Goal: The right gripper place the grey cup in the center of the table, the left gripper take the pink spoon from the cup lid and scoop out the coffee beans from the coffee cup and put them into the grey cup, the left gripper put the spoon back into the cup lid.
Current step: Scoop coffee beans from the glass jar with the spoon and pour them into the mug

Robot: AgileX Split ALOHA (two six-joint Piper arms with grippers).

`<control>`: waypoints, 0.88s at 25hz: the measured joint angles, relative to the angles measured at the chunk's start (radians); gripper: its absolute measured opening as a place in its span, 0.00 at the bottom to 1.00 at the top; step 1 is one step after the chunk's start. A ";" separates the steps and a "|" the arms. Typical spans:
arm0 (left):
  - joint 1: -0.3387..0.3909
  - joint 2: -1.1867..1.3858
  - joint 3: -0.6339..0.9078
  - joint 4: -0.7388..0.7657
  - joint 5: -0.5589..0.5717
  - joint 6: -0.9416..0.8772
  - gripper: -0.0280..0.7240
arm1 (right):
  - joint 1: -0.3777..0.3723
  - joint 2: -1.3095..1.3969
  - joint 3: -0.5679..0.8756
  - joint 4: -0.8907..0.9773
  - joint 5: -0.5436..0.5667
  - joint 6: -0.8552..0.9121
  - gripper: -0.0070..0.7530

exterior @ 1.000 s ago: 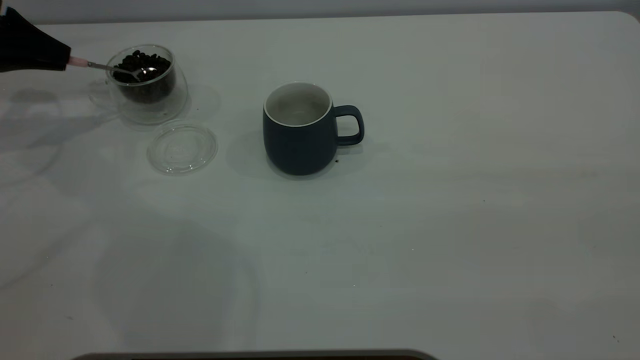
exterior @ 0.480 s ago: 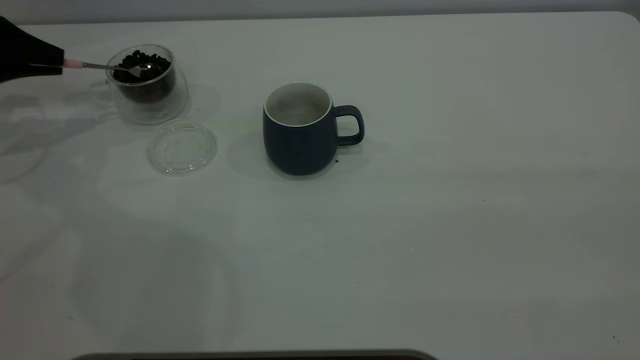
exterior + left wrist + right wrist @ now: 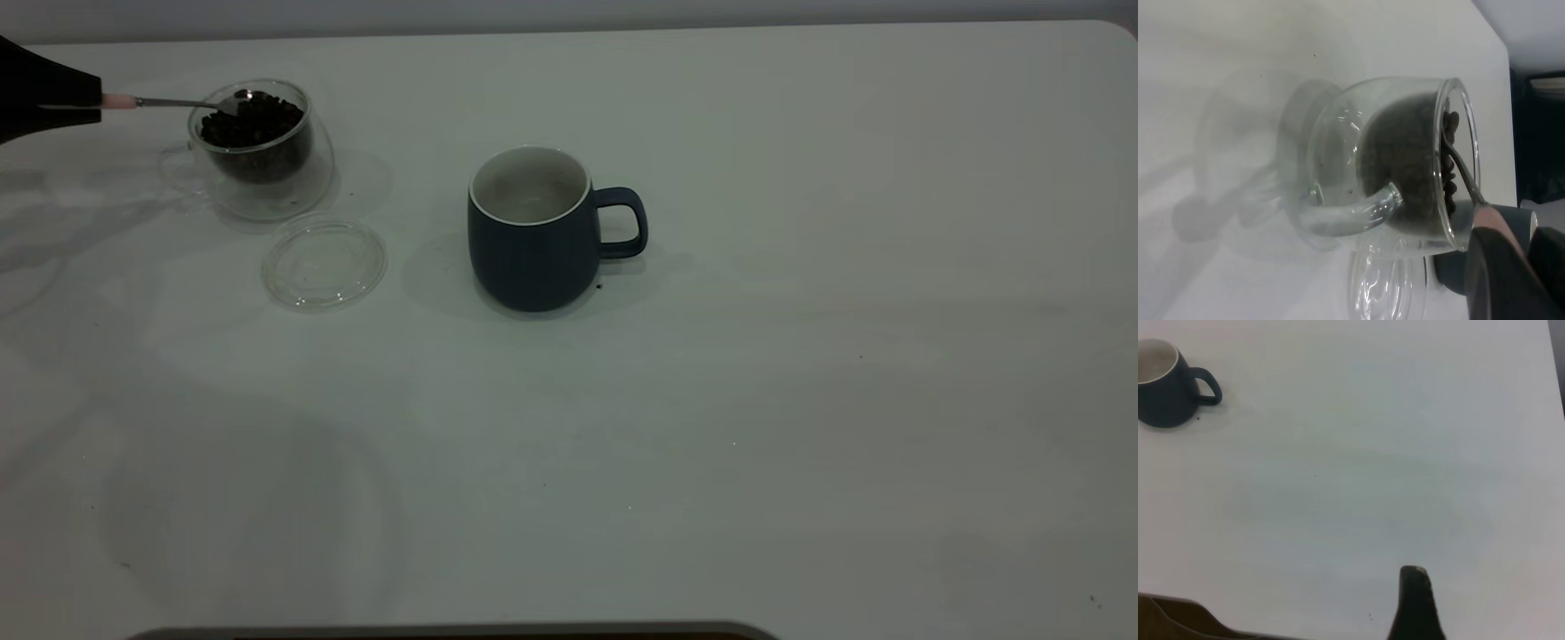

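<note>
At the table's far left edge my left gripper [image 3: 87, 100] is shut on the pink spoon [image 3: 119, 101] by its handle. The spoon lies level, and its metal bowl sits at the top of the coffee beans [image 3: 253, 124], just inside the rim of the clear coffee cup [image 3: 260, 178]. The left wrist view shows the stem [image 3: 1463, 172] running over the glass rim into the beans [image 3: 1405, 160]. Whether beans lie on the spoon I cannot tell. The cup lid [image 3: 324, 264] lies bare in front of the coffee cup. The grey cup [image 3: 532, 240] stands upright near the table's middle, handle to the right.
Only a dark part of my right gripper [image 3: 1414, 600] shows in the right wrist view, high over bare white table [image 3: 800, 400], well away from the grey cup [image 3: 1161, 390]. A tiny dark speck lies by the grey cup's base.
The spoon has risen out of the beans and levelled, its bowl moving up toward the cup's rim. The left gripper has drawn slightly left. Nothing else has moved.
</note>
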 joint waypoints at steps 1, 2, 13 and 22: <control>0.000 0.000 0.000 0.000 0.000 -0.003 0.20 | 0.000 0.000 0.000 0.000 0.000 0.000 0.79; 0.000 0.000 0.000 0.000 0.000 -0.007 0.20 | 0.000 0.000 0.000 0.000 0.000 0.000 0.79; -0.012 -0.003 0.000 0.010 0.000 -0.030 0.20 | 0.000 0.000 0.000 0.000 0.000 0.000 0.79; -0.025 -0.073 0.054 0.018 0.002 -0.037 0.20 | 0.000 0.000 0.000 0.000 0.000 0.000 0.79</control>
